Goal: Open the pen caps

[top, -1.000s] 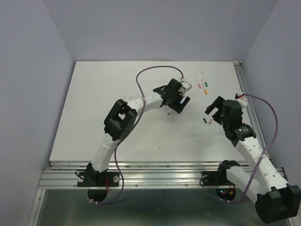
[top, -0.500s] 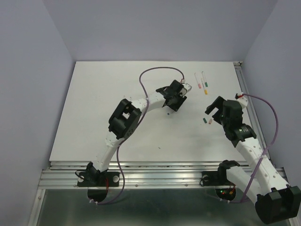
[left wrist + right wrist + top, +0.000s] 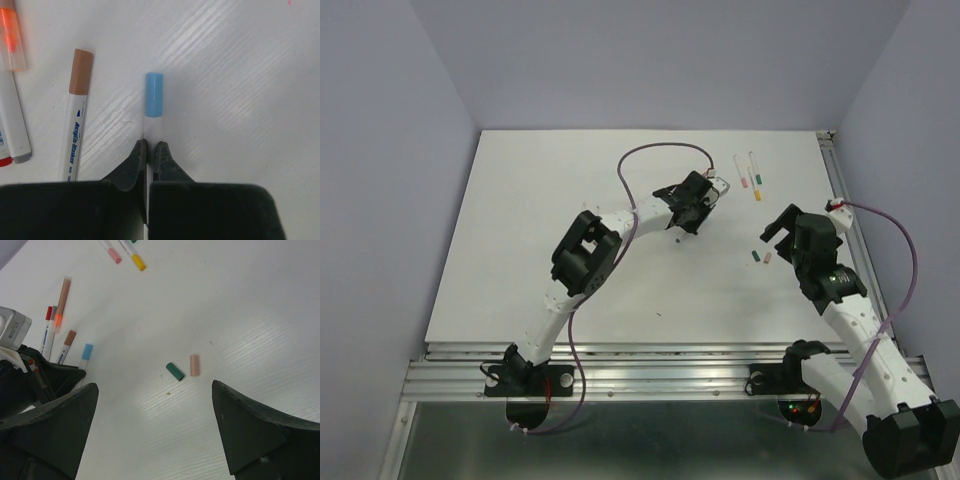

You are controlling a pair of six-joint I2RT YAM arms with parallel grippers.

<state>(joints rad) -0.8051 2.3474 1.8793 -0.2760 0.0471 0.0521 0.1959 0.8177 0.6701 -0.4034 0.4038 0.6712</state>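
Right, left side first: my left pincer (image 3: 149,146) is out toward the far edge of the table (image 3: 520,220), a little right of its middle. It's squeezed narrow on the blue-capped pen (image 3: 147,129), gripping the thin white barrel just short of the blue cap (image 3: 154,94). That cap is on, and the pen looks flat on the table. Just left of it lies a brown-capped pen (image 3: 75,125), near but not touching, and further left an orange pen (image 3: 11,42) among other white barrels.

Moving right, two loose caps, a green cap (image 3: 175,372) and a tan cap (image 3: 194,365), lie side by side, close but apart, between the arms and nearer the right edge. Toward the far right corner sit a pink-ended pen (image 3: 114,255) and a yellow-ended pen (image 3: 137,262).

Over by the right edge, my right pincer (image 3: 154,386) hangs above the table, spread wide with nothing in it.

Now the worries. I reckon the right arm has to come across for the blue cap. It's a tiny target, and wide fingers coming in could sweep the brown-capped pen or scatter the loose caps. The barrel is slim and smooth, so a pull on the cap could drag it through the left grip or twist it. If the cap pops free suddenly, it may roll away. And with both pincers meeting at one pen, they could bump.
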